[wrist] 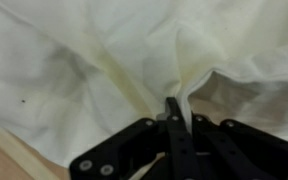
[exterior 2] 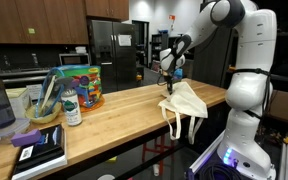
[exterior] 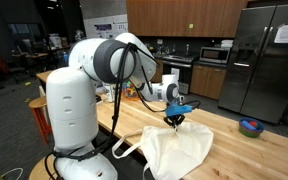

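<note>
White cloth bag lies spread on the wooden table right by the robot, and the gripper is squeezed tight on a fold at its top edge, so that bit stands up in a little peak.

The bag is off-white cloth, matt and soft, creased into loose folds. The gripper is black, hard and matt, either plastic or coated metal. The arm has smooth, glossy white plastic shells. The table is pale wood in joined strips, smooth with a light sheen. The fridge is brushed grey metal. The cabinets are smooth brown wood.
</note>
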Controlling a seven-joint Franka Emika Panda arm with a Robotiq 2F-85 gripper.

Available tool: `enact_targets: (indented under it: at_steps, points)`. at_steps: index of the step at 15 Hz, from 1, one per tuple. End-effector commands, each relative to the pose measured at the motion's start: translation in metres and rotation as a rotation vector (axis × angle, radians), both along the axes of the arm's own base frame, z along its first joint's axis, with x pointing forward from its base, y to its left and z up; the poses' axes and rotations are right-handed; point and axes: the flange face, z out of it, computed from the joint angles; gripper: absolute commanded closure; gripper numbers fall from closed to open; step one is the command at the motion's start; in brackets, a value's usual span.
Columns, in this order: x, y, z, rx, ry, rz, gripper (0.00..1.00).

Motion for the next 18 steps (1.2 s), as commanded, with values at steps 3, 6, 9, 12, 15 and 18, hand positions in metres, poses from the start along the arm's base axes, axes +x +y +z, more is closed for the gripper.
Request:
enact_targets:
  at_steps: [3,6,9,12,15,18]
  points:
    - [0.037,0.086,0.019,-0.003,-0.04,0.204,0.99]
    - [0.066,0.12,0.03,0.012,-0.06,0.283,0.99]
    - [0.099,0.135,0.039,0.062,-0.063,0.332,0.99]
    - [0.134,0.129,0.043,0.097,-0.044,0.322,0.99]
    - [0.162,0.11,0.045,0.113,-0.028,0.277,0.99]
    - [0.177,0.083,0.046,0.113,-0.015,0.222,0.99]
